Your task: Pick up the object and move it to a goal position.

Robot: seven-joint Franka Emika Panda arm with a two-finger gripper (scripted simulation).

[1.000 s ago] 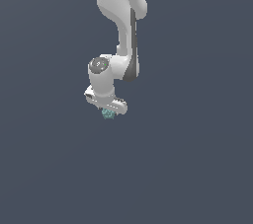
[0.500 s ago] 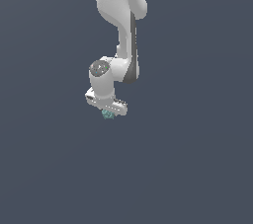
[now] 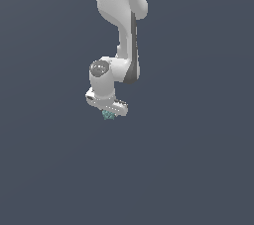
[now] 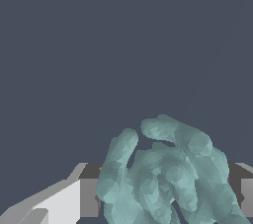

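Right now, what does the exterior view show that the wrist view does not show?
Only the exterior view shows the white arm reaching down and how tiny the teal cluster is under the gripper. Only the wrist view shows the cluster's lumpy, finger-like lobes up close, with a grey finger pad on each side. Both show the cluster at the gripper against a plain dark background.

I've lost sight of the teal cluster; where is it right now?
In the exterior view the teal cluster sits directly under the gripper, left of centre; the wrist view shows it between the jaws.
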